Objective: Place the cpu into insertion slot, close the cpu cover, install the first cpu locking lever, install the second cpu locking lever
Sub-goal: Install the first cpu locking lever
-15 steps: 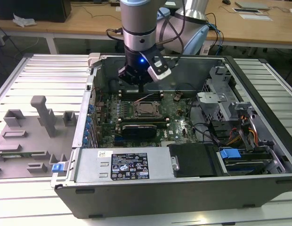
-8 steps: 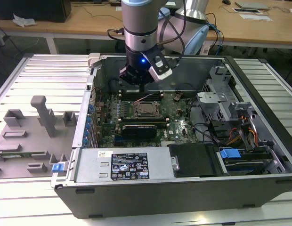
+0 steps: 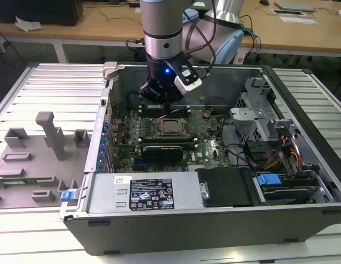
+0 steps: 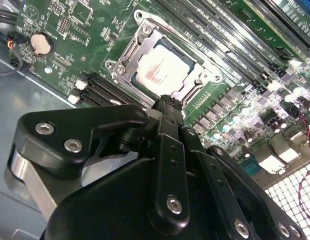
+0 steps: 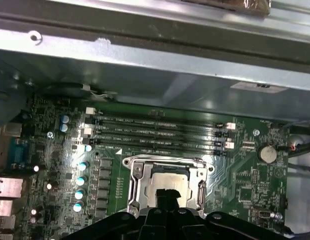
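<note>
While my gripper (image 4: 167,106) hangs just above the insertion slot (image 5: 129,165), I see its fingers pinched together, empty. The cpu (image 4: 162,70) sits inside, framed by the cpu cover (image 4: 126,55).

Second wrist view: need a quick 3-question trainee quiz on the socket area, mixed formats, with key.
1. True or false: the cpu cover is down over the cpu.
2. Pick one. The hand has its tip nearest: A the cpu cover; B the power supply; C the grey fixture tray outside the case.
3. Name the round silver part on the green motherboard, seen in both wrist views.
Key: 1 true. 2 A. 3 the coin cell battery.
</note>
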Action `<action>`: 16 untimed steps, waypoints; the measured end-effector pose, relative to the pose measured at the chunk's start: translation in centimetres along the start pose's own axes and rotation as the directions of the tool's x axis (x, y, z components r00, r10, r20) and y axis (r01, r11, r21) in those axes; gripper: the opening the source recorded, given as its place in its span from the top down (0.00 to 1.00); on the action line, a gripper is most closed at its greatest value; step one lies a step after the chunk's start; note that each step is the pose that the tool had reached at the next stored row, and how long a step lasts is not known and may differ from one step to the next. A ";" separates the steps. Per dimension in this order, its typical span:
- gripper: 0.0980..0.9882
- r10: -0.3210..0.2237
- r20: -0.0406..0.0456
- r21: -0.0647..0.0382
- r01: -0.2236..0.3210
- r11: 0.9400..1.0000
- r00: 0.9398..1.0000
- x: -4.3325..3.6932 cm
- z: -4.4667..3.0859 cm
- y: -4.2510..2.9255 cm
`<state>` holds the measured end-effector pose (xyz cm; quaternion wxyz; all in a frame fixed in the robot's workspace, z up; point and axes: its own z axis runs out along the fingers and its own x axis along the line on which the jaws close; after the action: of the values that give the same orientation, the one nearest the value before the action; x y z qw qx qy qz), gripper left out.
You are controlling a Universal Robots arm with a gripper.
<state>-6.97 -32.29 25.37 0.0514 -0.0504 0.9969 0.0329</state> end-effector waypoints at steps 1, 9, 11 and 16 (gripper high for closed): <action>0.99 0.000 0.000 0.000 0.000 1.000 1.000 0.00 0.00 0.00; 0.99 0.014 0.007 0.000 -0.014 1.000 1.000 0.01 0.72 0.56; 0.99 0.014 0.013 0.000 -0.014 1.000 1.000 0.01 0.84 0.74; 0.99 0.012 0.055 -0.003 -0.011 1.000 0.998 -0.03 1.02 1.22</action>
<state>-6.97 -31.00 24.44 0.0783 -0.0438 0.9953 0.0361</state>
